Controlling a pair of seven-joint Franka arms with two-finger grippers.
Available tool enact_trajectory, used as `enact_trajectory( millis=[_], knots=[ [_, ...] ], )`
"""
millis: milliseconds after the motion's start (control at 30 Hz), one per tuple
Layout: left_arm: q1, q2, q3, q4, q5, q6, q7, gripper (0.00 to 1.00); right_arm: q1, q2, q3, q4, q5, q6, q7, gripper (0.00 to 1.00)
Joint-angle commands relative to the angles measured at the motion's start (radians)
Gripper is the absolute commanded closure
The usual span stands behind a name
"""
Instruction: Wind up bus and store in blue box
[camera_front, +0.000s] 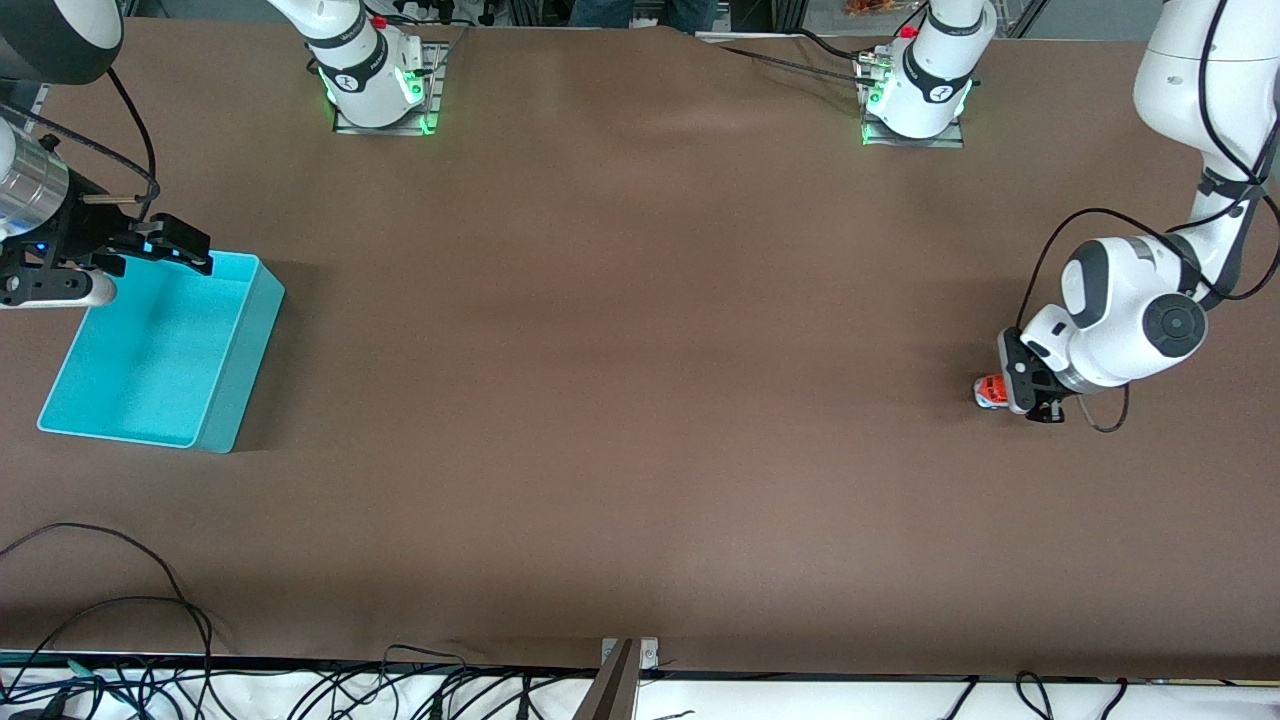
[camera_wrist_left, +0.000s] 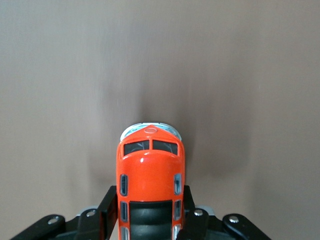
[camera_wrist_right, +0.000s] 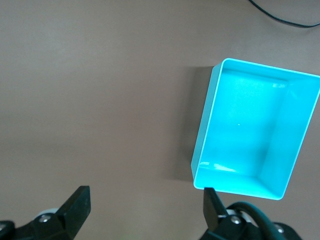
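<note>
The bus (camera_front: 989, 390) sits on the table (camera_front: 620, 400) at the left arm's end, well apart from the box (camera_front: 165, 350), which stands at the right arm's end. The left gripper (camera_front: 1012, 392) is down at the table with its fingers (camera_wrist_left: 108, 212) closed against both sides of the bus; in the left wrist view the orange body, dark roof panel and windscreen project forward from between the black pads, white front pointing away from the wrist. Whether the wheels touch the table cannot be told. The right gripper (camera_front: 170, 245) hangs in the air over the box's farther rim, toward the corner nearest the right arm's base, jaws spread wide and holding nothing. The right wrist view shows its two fingertips (camera_wrist_right: 80, 202) well apart, with the box interior bare and turquoise. The box is upright, open top up, its long axis skewed to the table edge. Cables (camera_front: 120, 640) lie along the table's nearest edge.
</note>
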Motion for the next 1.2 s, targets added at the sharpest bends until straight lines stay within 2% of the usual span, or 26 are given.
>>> enact_trajectory(
  millis=[0,167,467,1168],
  knots=[
    [0.081,0.044,-0.005,-0.013,-0.013,0.002,0.032,0.96,-0.002,0.004,0.0,0.019,0.01,-0.016,0.01,0.0],
    [0.127,0.064,-0.004,-0.005,0.001,0.002,0.041,0.96,-0.002,0.004,0.0,0.019,0.01,-0.016,0.008,0.0],
    [0.192,0.093,-0.004,0.016,0.002,0.002,0.182,0.96,-0.002,0.004,0.0,0.019,0.01,-0.016,0.01,0.0],
    [0.282,0.147,-0.002,0.082,0.002,0.003,0.368,0.94,-0.002,0.004,0.0,0.019,0.01,-0.017,0.01,0.0]
  ],
)
